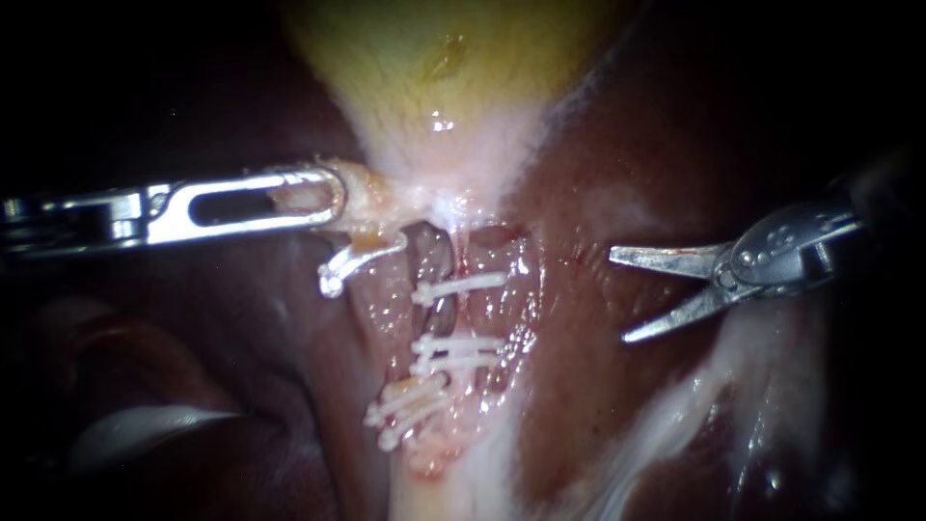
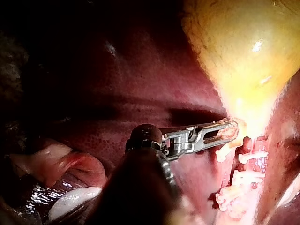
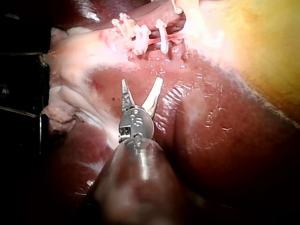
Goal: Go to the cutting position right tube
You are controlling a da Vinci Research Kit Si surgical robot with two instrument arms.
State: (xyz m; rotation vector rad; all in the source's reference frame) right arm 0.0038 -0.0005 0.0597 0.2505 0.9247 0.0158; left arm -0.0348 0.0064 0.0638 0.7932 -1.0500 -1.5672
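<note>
Evidently unfinished: right instrument (image 1: 619, 296), hand wide open and empty, hovers over the liver (image 1: 598, 174), well apart from the clipped right tube (image 1: 479, 316). Approach not yet made. Left instrument (image 1: 328, 198) hand clamps neck tissue (image 1: 371, 198) below the gallbladder (image 1: 434, 58).

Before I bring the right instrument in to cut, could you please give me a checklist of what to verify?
1. Jaws of left instrument shut on gallbladder neck tissue: ok.
2. Jaws of right instrument open, nothing between them: ok.
3. Reach to the tubes: not ok, the blades are apart from them, over the liver.
4. The clips lie across the tubes: ok.
5. Bare gap between upper and lower clips: ok.
6. What lies behind the tubes: cannot tell.
</note>
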